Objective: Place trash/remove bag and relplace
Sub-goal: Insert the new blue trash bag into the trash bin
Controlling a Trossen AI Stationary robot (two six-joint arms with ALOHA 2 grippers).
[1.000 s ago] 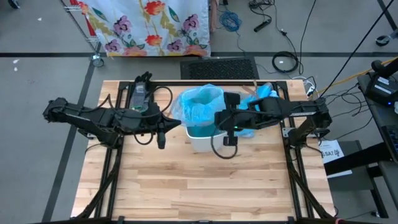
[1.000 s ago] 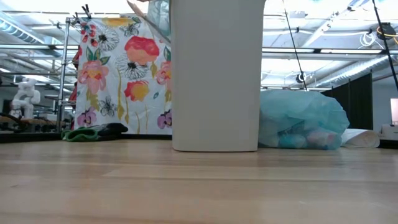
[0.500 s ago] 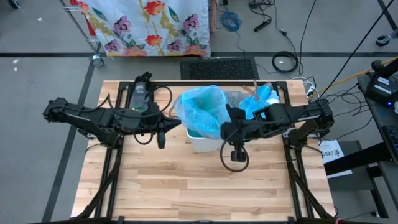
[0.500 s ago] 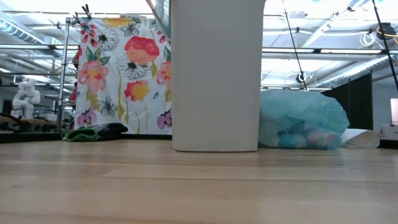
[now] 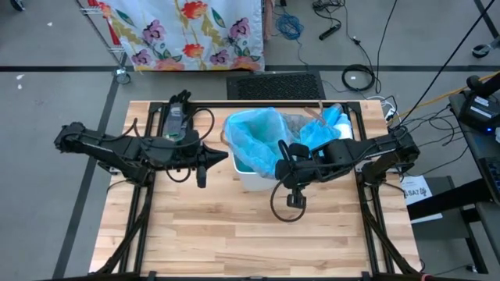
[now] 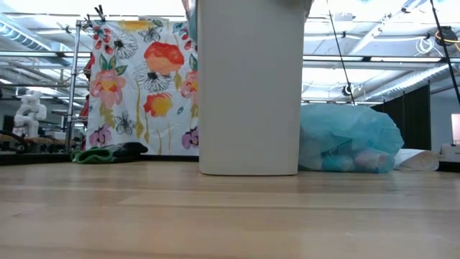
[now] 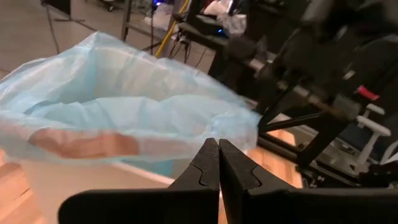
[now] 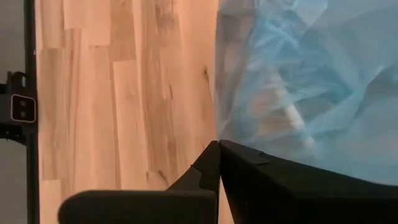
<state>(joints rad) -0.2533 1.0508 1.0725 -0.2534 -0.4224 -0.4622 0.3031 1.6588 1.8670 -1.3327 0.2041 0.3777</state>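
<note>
While both arms hang near the middle of the desk [image 5: 234,234], the relation that matters is which side of the white bin [image 5: 254,176] each tool stands on. The bin sits upright toward the far half of the desk, and a light-blue bag [image 5: 254,136] lines it, its mouth spread open and draped over the rim. The left tool [image 5: 223,158] lies just beside the bin's left wall, pointing across at it, fingers pressed together with nothing between them (its own wrist view shows the closed tips aimed at the bag's folded edge). The right tool [image 5: 283,173] hangs at the bin's right front corner, fingers likewise pinched together; its wrist view shows blue film right at the tips, but I cannot tell whether any of it is caught between them.

A second, filled blue bag [image 6: 350,139] rests on the desk behind and to the right of the bin, well clear of the left arm and close under the right one. The loose trash itself is not plainly visible; pale lumps show through the filled bag's skin.

In my judgement the lining is nearly seated. The left arm is nearer the left rim, the right arm nearer the right rim.
</note>
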